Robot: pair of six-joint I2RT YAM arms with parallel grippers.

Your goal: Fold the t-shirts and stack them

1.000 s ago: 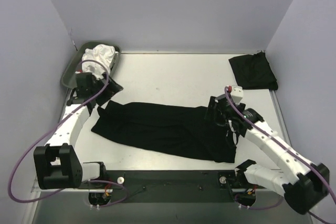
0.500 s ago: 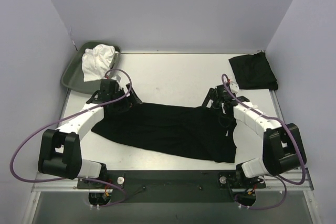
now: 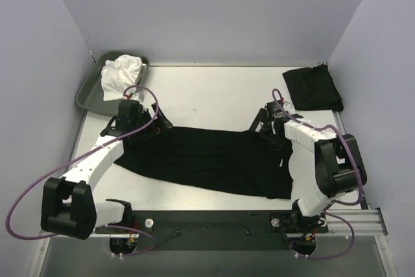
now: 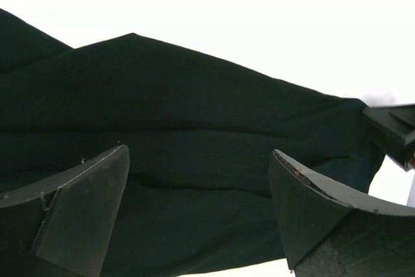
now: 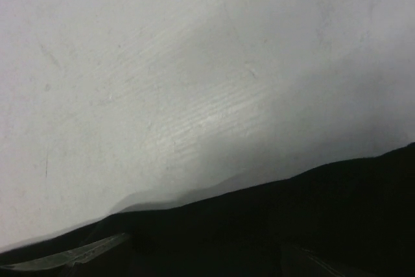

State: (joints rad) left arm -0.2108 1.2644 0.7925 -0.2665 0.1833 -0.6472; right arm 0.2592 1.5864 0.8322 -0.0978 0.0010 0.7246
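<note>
The left fingers [image 4: 78,215] stand spread wide and pinch nothing, low over the far left edge of the spread t-shirt [image 3: 207,160], whose black cloth lies flat across the bench [image 3: 207,89]. The right fingers [image 3: 266,123] are likewise spread, at the shirt's far right edge. Past them, well apart in the far corner, lies a folded t-shirt [image 3: 313,89], also black. Beyond the left fingers sits a grey-green tray [image 3: 87,95] holding crumpled white cloth [image 3: 120,74].

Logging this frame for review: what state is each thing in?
long t-shirt: laid out across the table, unheld
second t-shirt: folded, far right corner
white cloth: crumpled in the tray
left hand: open over the long t-shirt
right hand: open at its far edge
</note>
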